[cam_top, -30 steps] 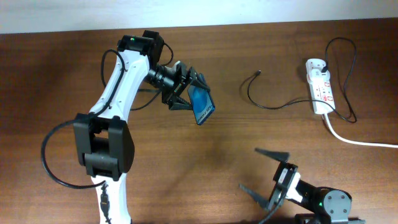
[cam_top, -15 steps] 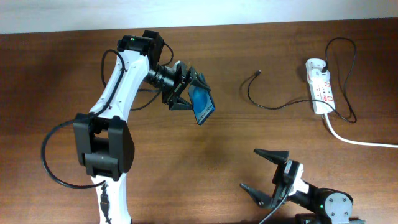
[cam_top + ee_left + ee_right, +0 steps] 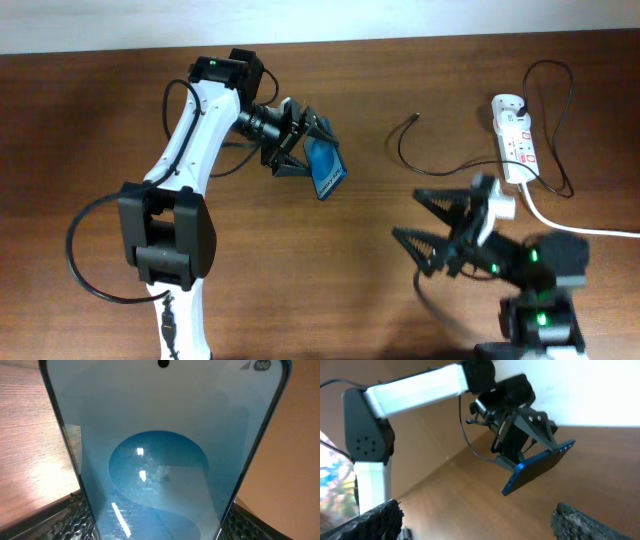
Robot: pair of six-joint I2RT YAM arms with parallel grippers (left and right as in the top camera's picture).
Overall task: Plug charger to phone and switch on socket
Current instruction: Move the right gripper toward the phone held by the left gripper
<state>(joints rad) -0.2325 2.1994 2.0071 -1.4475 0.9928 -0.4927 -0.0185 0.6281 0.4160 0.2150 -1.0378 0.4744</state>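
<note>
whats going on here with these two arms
The left gripper is holding the phone up off the table, its blue screen lit. The right gripper is wide open and empty, raised on the right side and facing the phone. The charger cable lies loose on the table, its connector tip free and its other end running toward the white power strip. Nothing is plugged into the phone yet.
</note>
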